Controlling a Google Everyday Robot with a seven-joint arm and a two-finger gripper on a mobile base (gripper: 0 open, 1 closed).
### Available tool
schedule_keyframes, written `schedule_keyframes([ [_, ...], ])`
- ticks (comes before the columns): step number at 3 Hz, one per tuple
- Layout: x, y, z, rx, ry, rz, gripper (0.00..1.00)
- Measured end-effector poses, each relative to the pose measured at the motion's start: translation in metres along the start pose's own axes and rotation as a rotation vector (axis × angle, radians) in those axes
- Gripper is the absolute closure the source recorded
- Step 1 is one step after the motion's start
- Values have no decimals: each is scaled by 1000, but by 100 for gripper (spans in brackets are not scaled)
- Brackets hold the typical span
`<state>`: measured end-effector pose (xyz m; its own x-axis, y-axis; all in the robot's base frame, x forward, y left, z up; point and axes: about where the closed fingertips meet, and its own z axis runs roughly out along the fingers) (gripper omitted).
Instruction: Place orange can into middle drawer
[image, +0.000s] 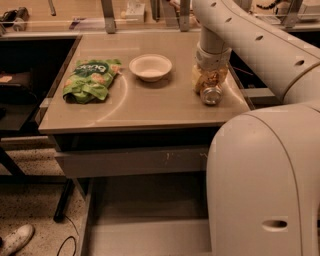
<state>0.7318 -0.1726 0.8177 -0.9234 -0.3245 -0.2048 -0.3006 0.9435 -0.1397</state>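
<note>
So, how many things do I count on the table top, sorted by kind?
Snack bags: 1, the green snack bag
Bowls: 1, the white bowl
Cans: 1, the orange can, lying on its side
Total: 3
The gripper is right at the orange can.

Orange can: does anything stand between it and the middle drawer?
Nothing visible does. The pincer is closing on the orange can at the right side of the table; the middle drawer stands open below its front edge.
</note>
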Motion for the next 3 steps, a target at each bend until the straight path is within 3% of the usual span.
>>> schedule_keyframes([
  [1, 0, 0, 0, 0, 0, 0, 92],
  [2, 6, -2, -4, -5, 0, -5, 100],
  [3, 33, -9, -16, -10, 12, 26, 100],
])
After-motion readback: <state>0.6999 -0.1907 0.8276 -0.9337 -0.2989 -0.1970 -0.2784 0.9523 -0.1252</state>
